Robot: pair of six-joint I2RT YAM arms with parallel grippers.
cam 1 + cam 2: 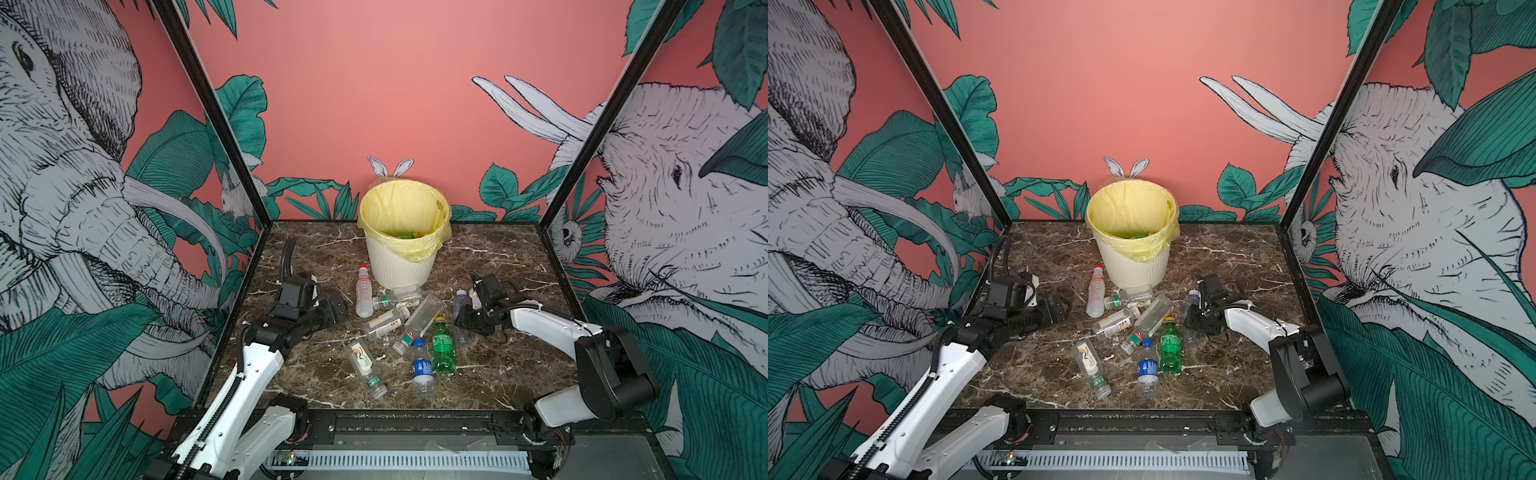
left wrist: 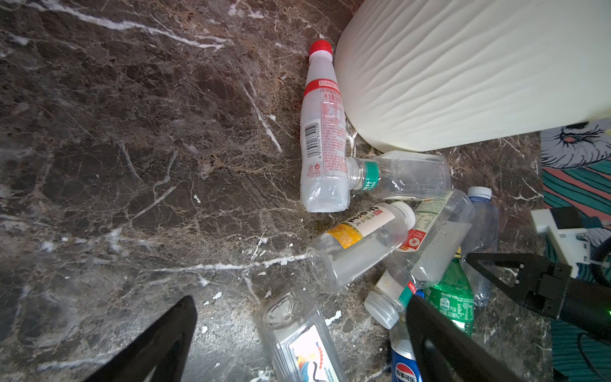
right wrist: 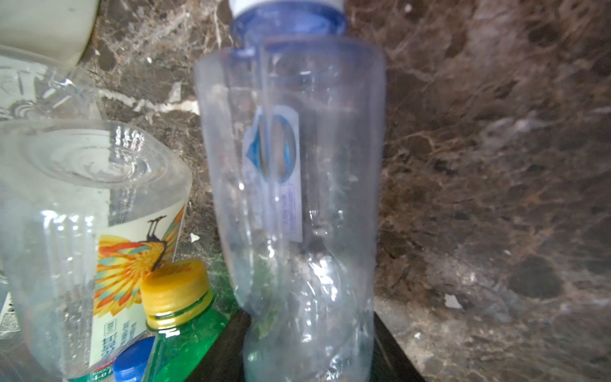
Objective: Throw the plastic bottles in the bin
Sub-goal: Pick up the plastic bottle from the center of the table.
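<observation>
Left gripper (image 2: 301,299) hangs wide open over the table (image 1: 519,374), apparently idle; loose bottles (image 1: 399,324) lie heaped before the bin (image 1: 401,266) at the back centre; right gripper (image 1: 464,320) pinches a bluish bottle (image 3: 291,165) around its middle, likely for lifting binward

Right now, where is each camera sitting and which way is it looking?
Top views: high at the front, looking down over the marble table, bin and bottles; left arm and right arm show.
Left wrist: on the left arm, looking down at the red-capped bottle beside the bin; the open left gripper shows.
Right wrist: on the right arm, looking along the blue-tinted bottle squeezed in the right gripper.
Shared: both wrist views see the green bottle.
</observation>
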